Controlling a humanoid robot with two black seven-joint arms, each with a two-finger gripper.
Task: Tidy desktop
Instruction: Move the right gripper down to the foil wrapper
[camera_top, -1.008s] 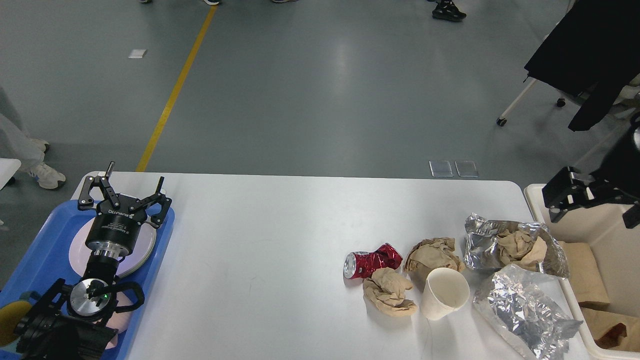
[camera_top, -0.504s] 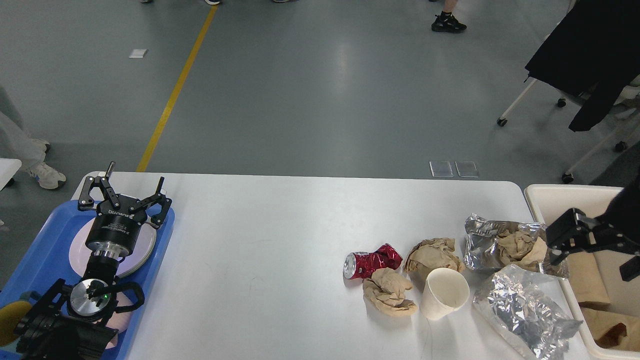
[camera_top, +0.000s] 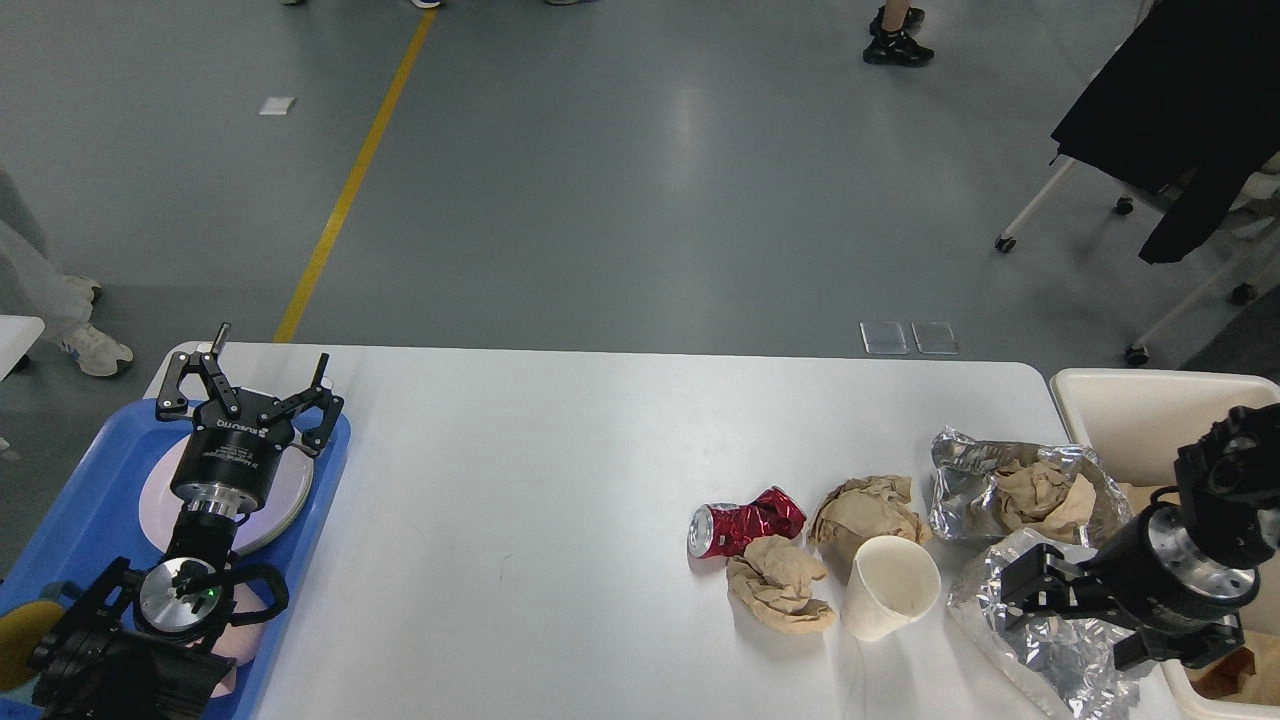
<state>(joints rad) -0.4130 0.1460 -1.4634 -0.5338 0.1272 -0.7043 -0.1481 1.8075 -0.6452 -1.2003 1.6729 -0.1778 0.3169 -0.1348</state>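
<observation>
The white desktop (camera_top: 540, 500) carries a cluster of litter at its right. There lie a crushed red can (camera_top: 745, 525), two crumpled brown paper wads (camera_top: 778, 592) (camera_top: 865, 505), a white paper cup (camera_top: 890, 585) standing upright, a foil wrapper holding brown paper (camera_top: 1020, 490) and a crumpled foil sheet (camera_top: 1045, 650) at the front right. My right gripper (camera_top: 1095, 625) hangs open just over that foil sheet, fingers pointing down. My left gripper (camera_top: 255, 385) stands open and empty above the plate at the far left.
A cream-white bin (camera_top: 1130, 410) with brown paper inside stands off the table's right edge. A blue tray (camera_top: 90, 500) with a white plate (camera_top: 285, 495) sits at the left edge. A chair draped with a black garment (camera_top: 1180, 90) stands at the back right.
My right arm has swung down and toward me from above the bin, turning until its gripper is low over the front foil sheet. The left arm and the litter have not moved.
</observation>
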